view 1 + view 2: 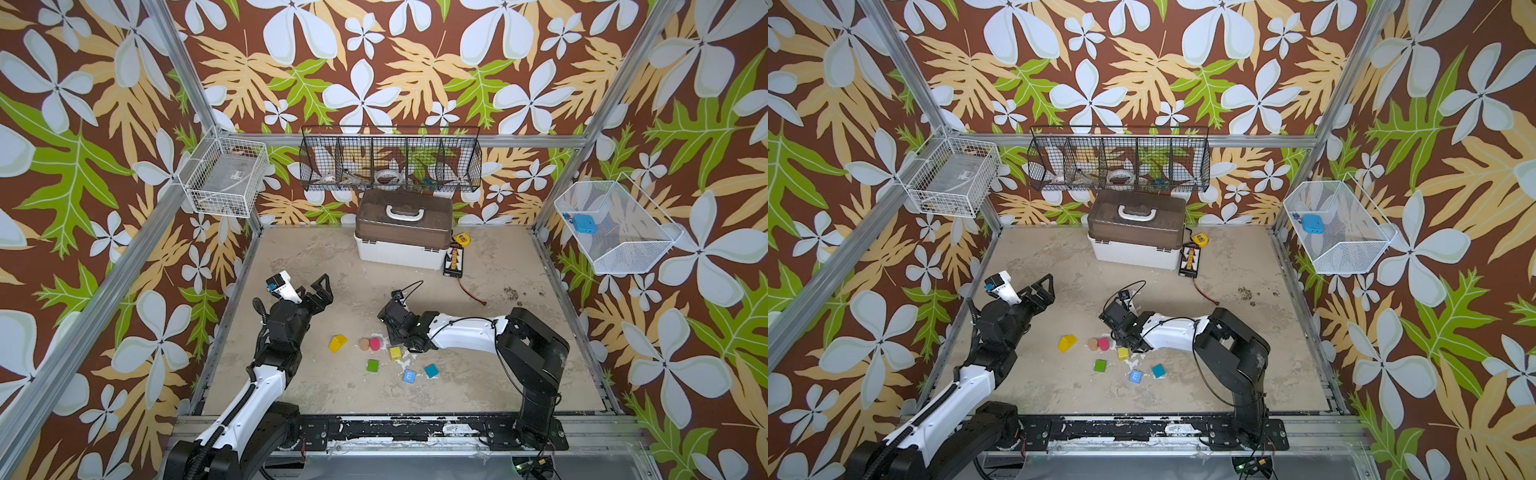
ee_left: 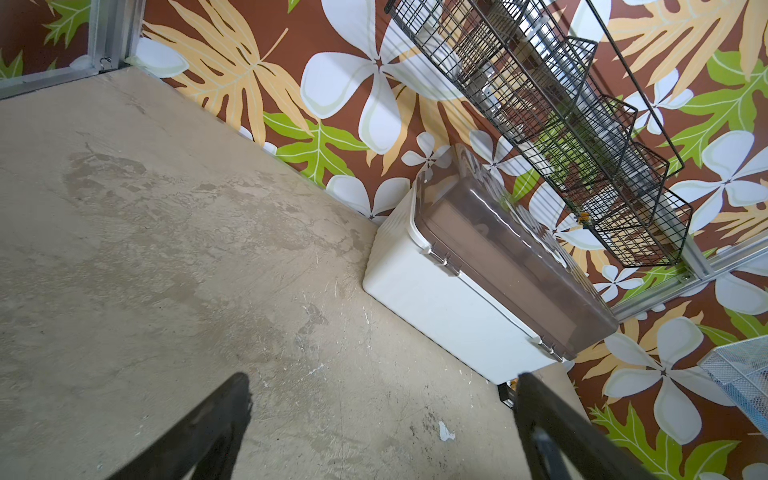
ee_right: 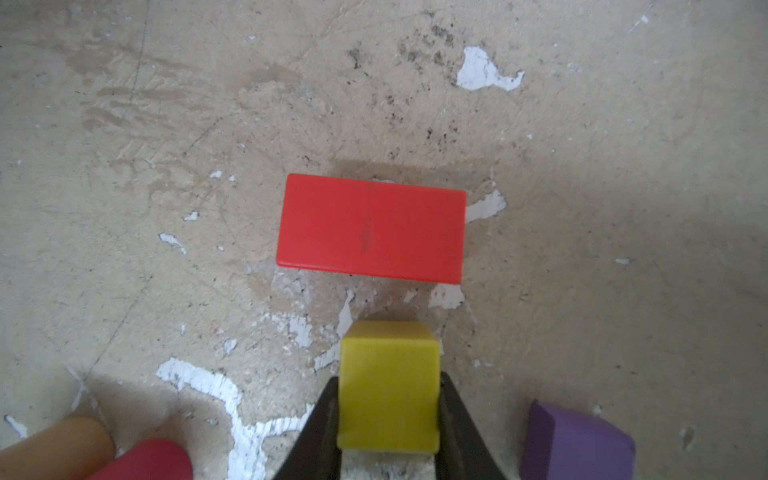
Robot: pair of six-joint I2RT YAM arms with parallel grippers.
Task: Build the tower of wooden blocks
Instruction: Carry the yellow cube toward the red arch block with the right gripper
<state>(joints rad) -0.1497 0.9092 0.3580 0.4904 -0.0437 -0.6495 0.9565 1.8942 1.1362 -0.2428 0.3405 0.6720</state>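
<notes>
Plainly, the right hand (image 3: 389,380) pinches the yellow cube (image 3: 388,361) down at the desk (image 3: 166,166), just short of the flat red block (image 3: 372,228). The left hand (image 2: 382,380) hangs spread and empty. The green cube (image 1: 372,365) and the lettered blue cube (image 1: 409,376) lie singly nearby.

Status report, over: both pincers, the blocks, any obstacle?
Left pincer open, empty. Right pincer shut on yellow cube. Red block flat, nothing stacked yet. Purple block close beside.
</notes>
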